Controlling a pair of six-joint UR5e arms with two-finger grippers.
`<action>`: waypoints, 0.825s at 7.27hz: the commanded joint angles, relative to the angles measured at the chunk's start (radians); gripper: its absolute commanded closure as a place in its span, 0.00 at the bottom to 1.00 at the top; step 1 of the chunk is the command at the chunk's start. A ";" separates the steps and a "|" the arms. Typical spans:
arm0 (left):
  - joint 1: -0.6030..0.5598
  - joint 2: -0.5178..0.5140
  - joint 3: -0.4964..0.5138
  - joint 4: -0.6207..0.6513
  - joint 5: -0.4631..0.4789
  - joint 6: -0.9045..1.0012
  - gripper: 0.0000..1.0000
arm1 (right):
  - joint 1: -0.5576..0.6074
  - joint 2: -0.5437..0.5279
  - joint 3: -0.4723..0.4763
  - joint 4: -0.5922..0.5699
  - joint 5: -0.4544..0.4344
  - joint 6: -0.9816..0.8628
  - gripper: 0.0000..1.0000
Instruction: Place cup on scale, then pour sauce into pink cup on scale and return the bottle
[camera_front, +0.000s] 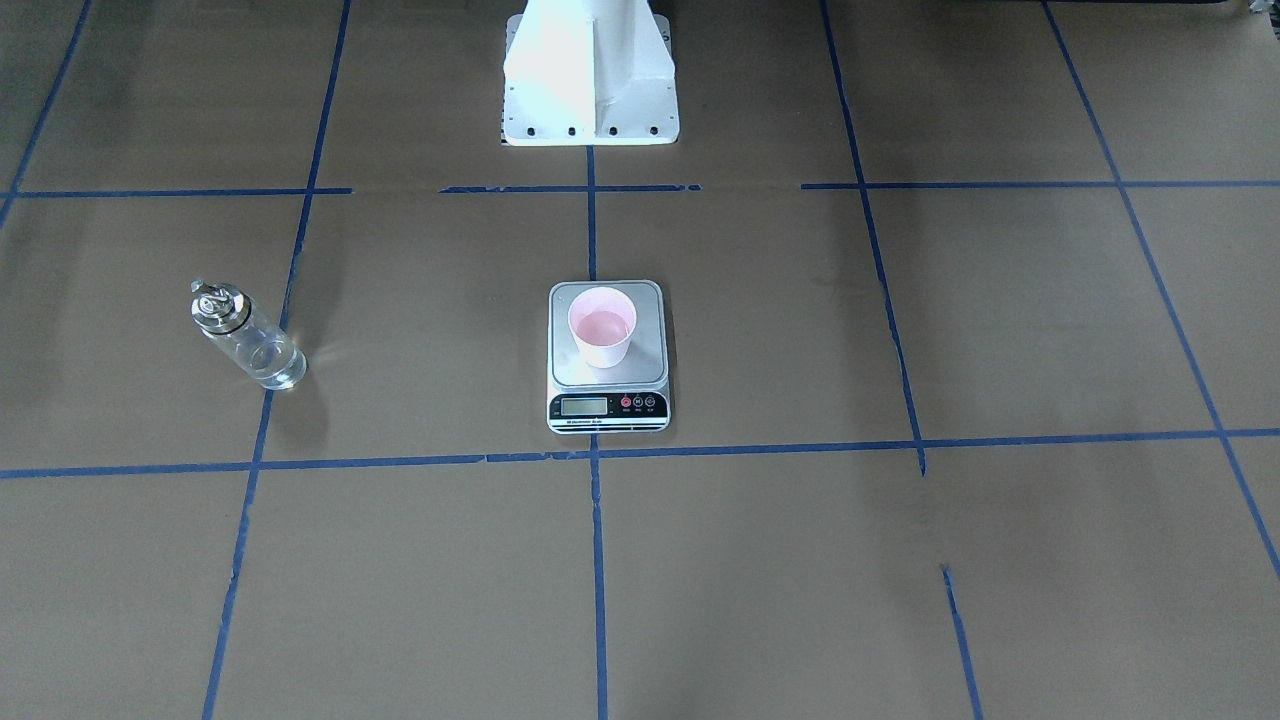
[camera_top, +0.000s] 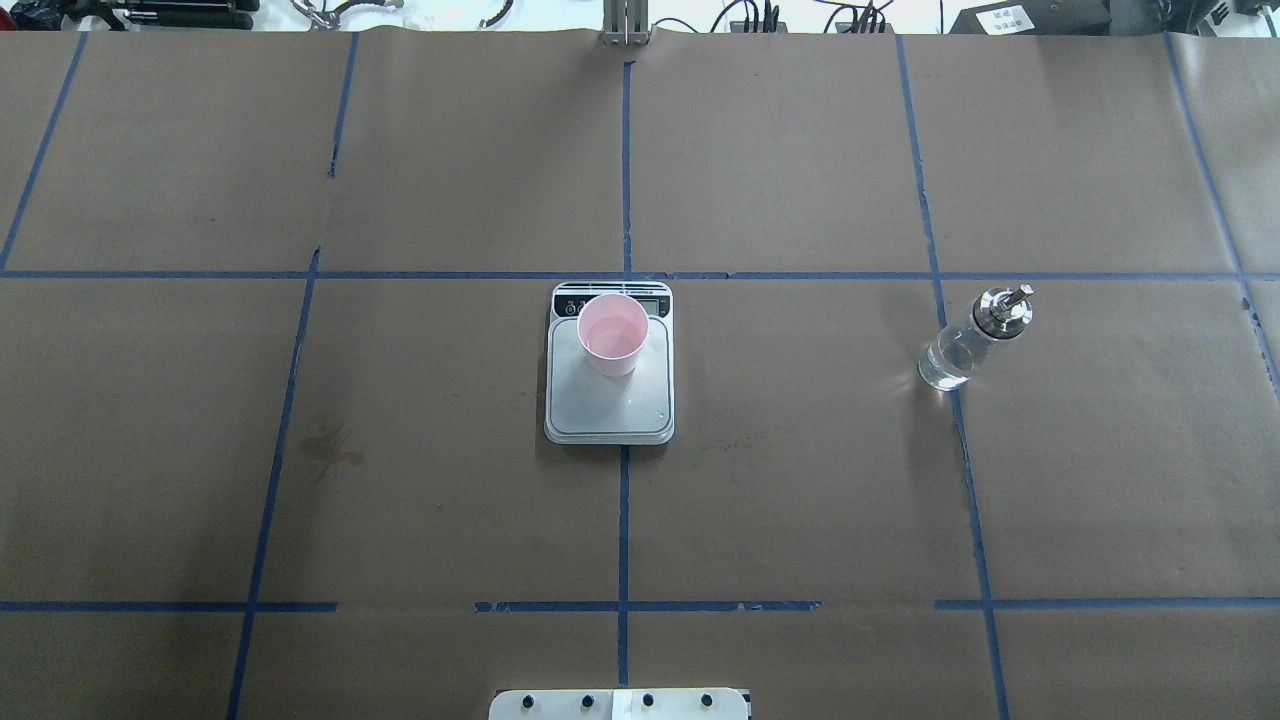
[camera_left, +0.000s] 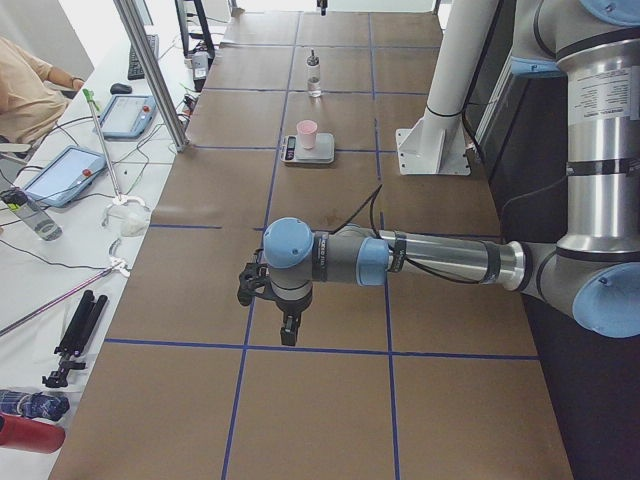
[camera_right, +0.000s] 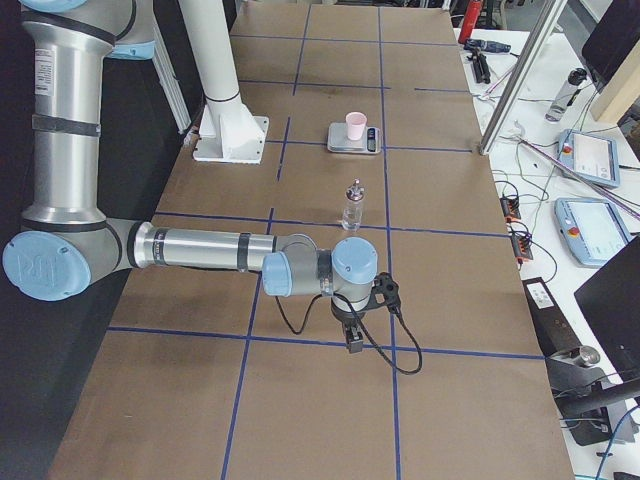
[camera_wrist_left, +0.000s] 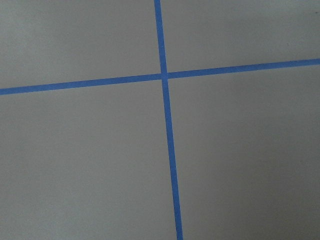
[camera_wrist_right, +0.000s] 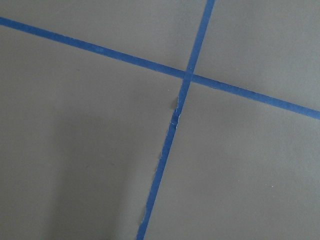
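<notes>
The pink cup (camera_top: 613, 334) stands upright on the silver scale (camera_top: 609, 400) at the table's middle; it also shows in the front view (camera_front: 601, 326) on the scale (camera_front: 607, 402). The clear glass bottle (camera_top: 972, 338) with its silver pourer cap stands upright on the table to the scale's right, with clear sauce in its lower part; in the front view the bottle (camera_front: 245, 335) is at the left. My left gripper (camera_left: 289, 331) and my right gripper (camera_right: 354, 340) show only in the side views, far from these things. I cannot tell whether they are open or shut.
Brown paper with blue tape lines covers the table (camera_top: 800, 500). The robot's white base (camera_front: 590, 75) stands behind the scale. Both wrist views show only paper and tape crossings. Side benches hold tablets and cables (camera_left: 70, 175).
</notes>
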 joint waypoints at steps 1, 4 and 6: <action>0.002 -0.006 -0.012 -0.001 0.003 0.000 0.00 | -0.002 0.004 0.009 -0.002 0.006 0.003 0.00; 0.002 -0.003 -0.010 -0.007 0.003 -0.002 0.00 | -0.002 0.004 0.013 0.001 0.003 0.003 0.00; 0.002 -0.003 -0.013 -0.007 0.004 -0.005 0.00 | -0.003 0.004 0.013 0.004 0.000 0.003 0.00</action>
